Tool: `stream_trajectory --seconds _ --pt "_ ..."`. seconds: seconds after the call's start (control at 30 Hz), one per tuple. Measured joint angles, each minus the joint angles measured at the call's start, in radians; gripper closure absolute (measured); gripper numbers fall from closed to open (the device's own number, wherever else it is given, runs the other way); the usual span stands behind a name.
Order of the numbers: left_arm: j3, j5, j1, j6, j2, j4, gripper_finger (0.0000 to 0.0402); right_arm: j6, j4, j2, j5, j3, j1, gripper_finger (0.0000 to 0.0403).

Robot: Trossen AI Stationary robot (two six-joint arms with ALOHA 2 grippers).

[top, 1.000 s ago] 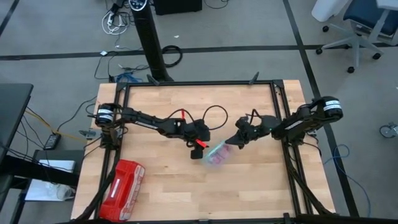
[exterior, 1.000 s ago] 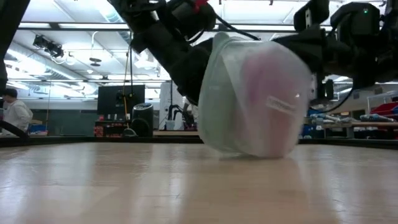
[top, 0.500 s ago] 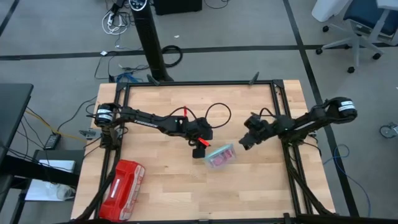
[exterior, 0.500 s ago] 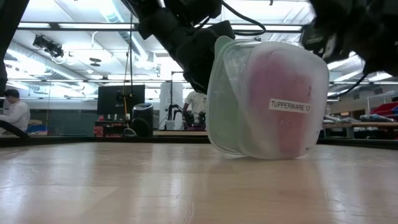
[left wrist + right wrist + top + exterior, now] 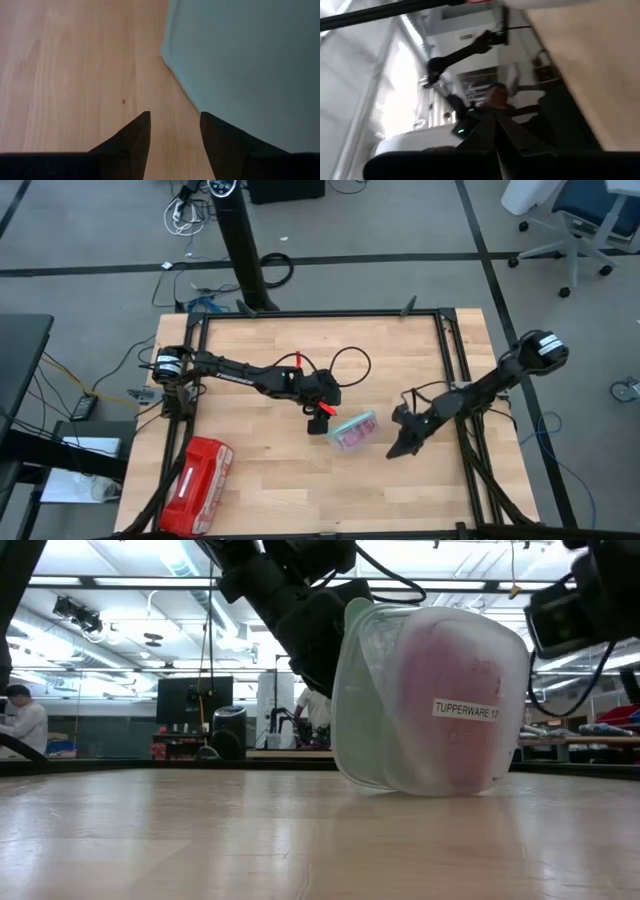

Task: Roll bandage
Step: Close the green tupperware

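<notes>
The bandage (image 5: 355,438) shows as a pink mass inside a translucent tub (image 5: 430,700) with a teal lid (image 5: 250,65). The tub lies on its side on the wooden table, near the middle. My left gripper (image 5: 322,412) is open and slants down at the lid side of the tub; in the left wrist view its fingers (image 5: 172,135) stand apart over bare wood next to the lid's edge. My right gripper (image 5: 395,450) is shut, with nothing in it, to the right of the tub and nearer the table's near edge. My left gripper has one finger (image 5: 220,140) right at the edge of the teal lid (image 5: 192,97). I cannot tell whether the finger touches the lid. Nothing lies between its two fingers.
A glossy red case (image 5: 197,485) lies at the near left corner. A black frame (image 5: 455,360) runs along the table's edges. Bare wood (image 5: 300,480) lies between the tub and the near edge. A person (image 5: 20,725) sits far off in the room.
My right gripper, still shut, has drawn back from the tub toward the table's right, then swung toward the near edge. The tub, tipped and turned a second ago, has settled on its side with its label facing the low camera.
</notes>
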Motion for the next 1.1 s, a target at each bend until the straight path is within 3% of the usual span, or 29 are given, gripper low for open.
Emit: stream_trajectory --seconds 0.17,0.27,0.53,0.63,0.83,1.1 --pt "0.005 0.000 0.000 -0.008 0.000 -0.022 0.0225 0.122 -0.054 0.147 0.058 0.035 0.059 0.0395" --pt "0.054 0.000 0.000 -0.009 0.000 -0.115 0.0225 0.230 -0.043 0.259 0.067 0.046 0.084 0.0395" --pt "0.134 0.023 -0.036 -0.006 -0.002 -0.178 0.0225 0.209 0.291 0.470 0.230 0.046 0.037 0.0395" --pt "0.135 0.025 -0.052 -0.007 -0.002 -0.190 0.0225 0.237 0.319 0.533 0.238 0.046 0.009 0.0395" --pt "0.137 0.023 -0.079 -0.011 -0.002 -0.180 0.0225 0.276 0.419 0.630 0.225 0.047 -0.027 0.0395" --pt "0.159 0.012 -0.094 -0.011 -0.002 -0.166 0.0225 0.254 0.416 0.635 0.229 0.049 -0.091 0.0395"
